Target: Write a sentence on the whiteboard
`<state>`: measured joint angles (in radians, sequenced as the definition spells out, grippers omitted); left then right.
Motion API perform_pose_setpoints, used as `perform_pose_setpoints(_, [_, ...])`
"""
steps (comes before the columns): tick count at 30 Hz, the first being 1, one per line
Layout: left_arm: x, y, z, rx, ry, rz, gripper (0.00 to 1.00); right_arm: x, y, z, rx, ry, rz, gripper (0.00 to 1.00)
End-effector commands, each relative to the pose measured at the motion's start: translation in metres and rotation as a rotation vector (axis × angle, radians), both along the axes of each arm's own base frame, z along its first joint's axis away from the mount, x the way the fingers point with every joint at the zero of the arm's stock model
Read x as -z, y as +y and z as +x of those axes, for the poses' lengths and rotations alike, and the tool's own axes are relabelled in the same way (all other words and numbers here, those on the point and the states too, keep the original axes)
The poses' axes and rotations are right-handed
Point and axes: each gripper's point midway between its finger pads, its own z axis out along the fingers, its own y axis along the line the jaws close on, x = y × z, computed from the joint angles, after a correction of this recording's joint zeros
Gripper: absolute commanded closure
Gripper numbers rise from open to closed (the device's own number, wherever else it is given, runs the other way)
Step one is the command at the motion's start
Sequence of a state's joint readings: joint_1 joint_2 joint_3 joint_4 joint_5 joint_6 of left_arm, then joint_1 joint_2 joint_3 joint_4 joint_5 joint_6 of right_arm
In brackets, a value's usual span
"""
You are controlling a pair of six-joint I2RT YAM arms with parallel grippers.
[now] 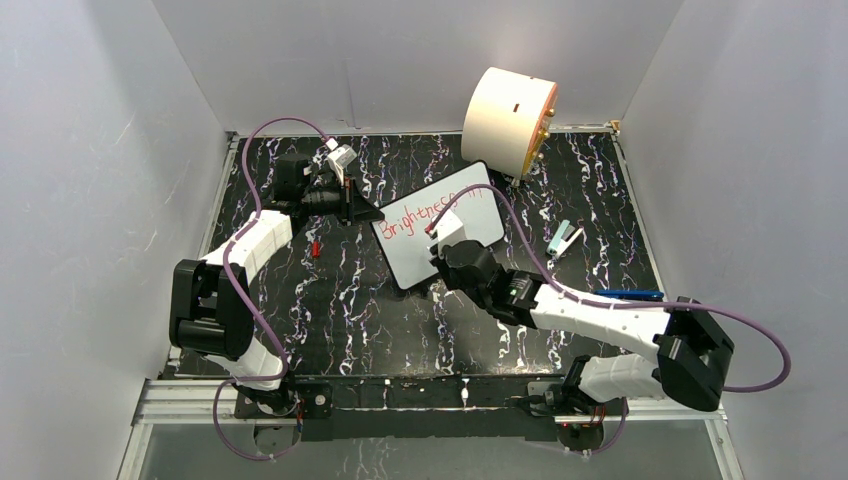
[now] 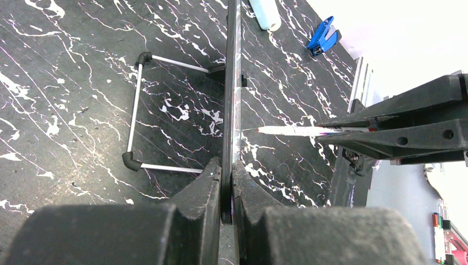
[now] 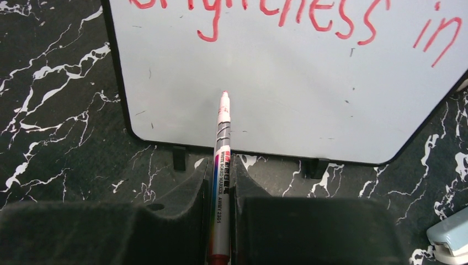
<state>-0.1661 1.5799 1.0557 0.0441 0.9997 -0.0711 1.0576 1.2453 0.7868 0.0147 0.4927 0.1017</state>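
The whiteboard [image 1: 412,258] stands propped near the middle of the black marble table. It appears edge-on in the left wrist view [image 2: 229,99] and face-on in the right wrist view [image 3: 309,105]. The sentence [image 1: 432,212] reads "Brightness in" in red along the top [image 3: 287,16]. My left gripper [image 1: 364,212] is shut on the board's left edge [image 2: 227,185]. My right gripper [image 1: 441,236] is shut on a silver whiteboard marker [image 3: 220,176]. The marker's red tip [image 3: 224,95] points at the blank area under the first word, close to the surface [image 2: 259,130].
A big cream cylinder [image 1: 508,118] lies at the back right. A pale blue object [image 1: 565,238] and a blue tool [image 1: 630,294] lie right of the board. A small red cap [image 1: 315,248] lies to its left. A wire stand [image 2: 137,110] sits behind the board.
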Motion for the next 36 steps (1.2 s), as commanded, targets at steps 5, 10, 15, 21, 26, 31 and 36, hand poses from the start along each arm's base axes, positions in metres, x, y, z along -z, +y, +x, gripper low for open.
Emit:
perform_pose_setpoints(5, [0.031,0.001,-0.007,-0.029,0.074,0.087,1.00,-0.025,0.030,0.005,-0.025,-0.069,0.078,1.00])
perform_pose_setpoints(10, [0.030,0.001,-0.007,-0.030,0.069,0.088,1.00,-0.028,0.037,0.003,-0.036,-0.085,0.071,1.00])
perform_pose_setpoints(15, [0.031,0.001,-0.007,-0.029,0.072,0.088,1.00,-0.028,0.044,0.003,-0.049,-0.089,0.072,1.00])
perform_pose_setpoints(21, [0.032,0.002,-0.007,-0.030,0.073,0.089,1.00,-0.028,0.051,0.003,-0.058,-0.093,0.072,1.00])
perform_pose_setpoints(26, [0.032,0.001,-0.007,-0.030,0.074,0.089,1.00,-0.027,0.052,0.004,-0.052,-0.096,0.067,1.00])
perform_pose_setpoints(31, [0.030,0.001,-0.007,-0.029,0.070,0.088,1.00,-0.021,0.052,0.006,-0.045,-0.090,0.050,1.00])
perform_pose_setpoints(36, [0.031,0.001,-0.007,-0.029,0.071,0.088,1.00,-0.015,0.050,0.007,-0.032,-0.082,0.028,1.00])
